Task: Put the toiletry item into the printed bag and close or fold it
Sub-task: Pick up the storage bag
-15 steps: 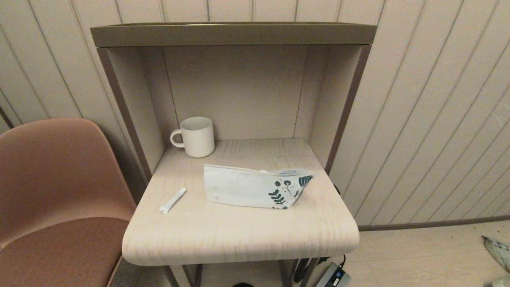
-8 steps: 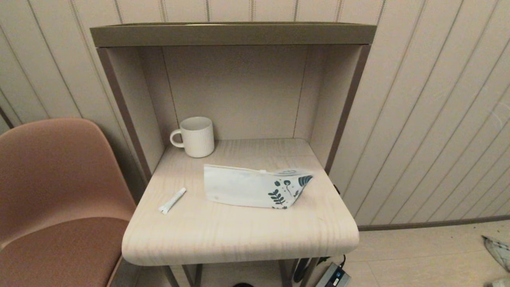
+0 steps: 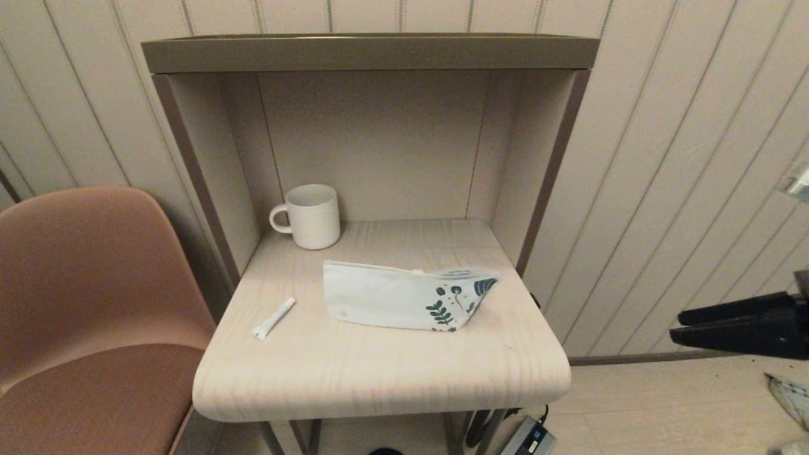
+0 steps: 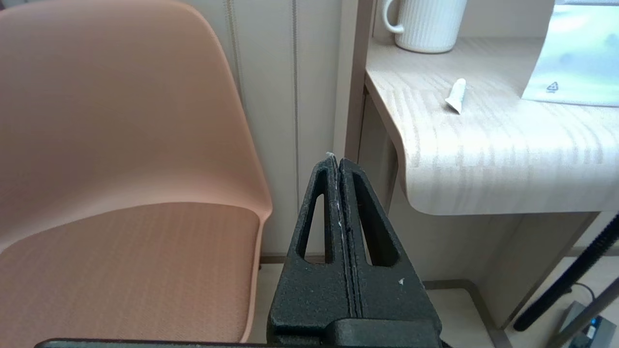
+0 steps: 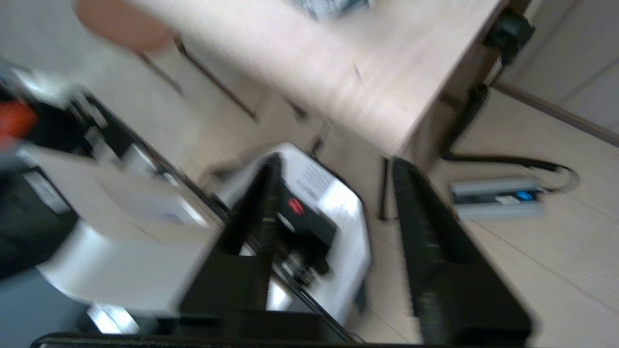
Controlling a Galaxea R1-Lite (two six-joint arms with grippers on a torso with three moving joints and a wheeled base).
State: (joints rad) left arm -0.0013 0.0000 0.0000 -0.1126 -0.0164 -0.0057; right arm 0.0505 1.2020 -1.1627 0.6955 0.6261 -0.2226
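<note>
The toiletry item [image 3: 273, 318], a slim white tube, lies on the left part of the wooden table [image 3: 379, 373]; it also shows as the tube [image 4: 457, 95] in the left wrist view. The printed bag [image 3: 392, 297] lies flat at the table's middle, its leaf-printed end to the right. My right gripper [image 3: 677, 328] hangs open and empty off the table's right side, well away from the bag; in its wrist view the right gripper [image 5: 337, 162] has its fingers apart over the floor. My left gripper [image 4: 337, 162] is shut on nothing, low beside the table's left front corner.
A white ribbed mug [image 3: 310, 216] stands at the back left under the shelf top [image 3: 370, 54]. A pink chair [image 3: 82, 284] sits close on the table's left. A grey power brick [image 5: 498, 203] and cables lie on the floor under the table's right side.
My right gripper has come into the head view at the right edge and its fingers have opened. The tube, the bag and the left gripper have not moved.
</note>
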